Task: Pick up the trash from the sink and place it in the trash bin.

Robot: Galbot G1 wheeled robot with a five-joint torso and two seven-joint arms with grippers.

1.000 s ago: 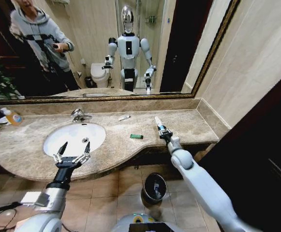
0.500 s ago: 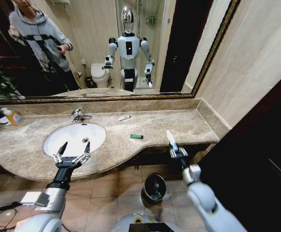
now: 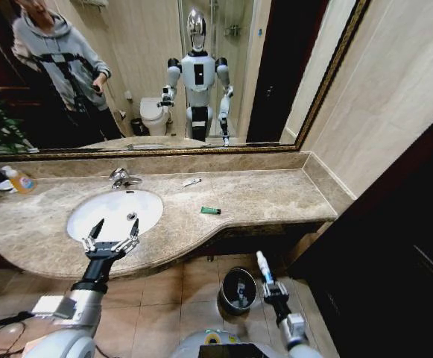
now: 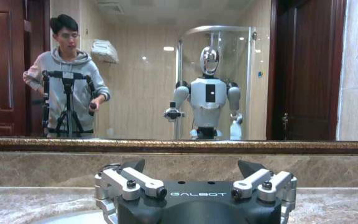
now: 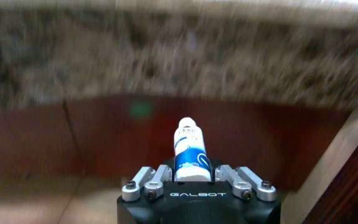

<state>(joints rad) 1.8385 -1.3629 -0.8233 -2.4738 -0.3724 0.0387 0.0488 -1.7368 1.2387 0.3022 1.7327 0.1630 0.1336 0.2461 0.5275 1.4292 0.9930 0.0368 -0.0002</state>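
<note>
- Our right end effector [image 3: 264, 277] pinches a white tube [image 5: 189, 149] with blue marks, low beside the black bin [image 3: 237, 289].
- Our left end effector [image 3: 112, 234], fingers spread, hovers at the sink [image 3: 89, 216] edge.
- "GALBOT" reads on both wrists.
- Green packet [image 3: 210, 210] lies on the bench [image 3: 276, 195].

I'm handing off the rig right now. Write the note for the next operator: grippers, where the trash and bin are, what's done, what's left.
Right gripper: shut on a white tube with blue marks, held low beside the counter front, just right of the trash bin and not yet over it.
Left gripper: open, empty, hovering at the near edge of the sink.
The bin stands on the floor below the counter and already holds something pale.
Left on the counter: a green packet and a small white item near the mirror.
To do: drop the tube in the bin, then collect those two.
</note>
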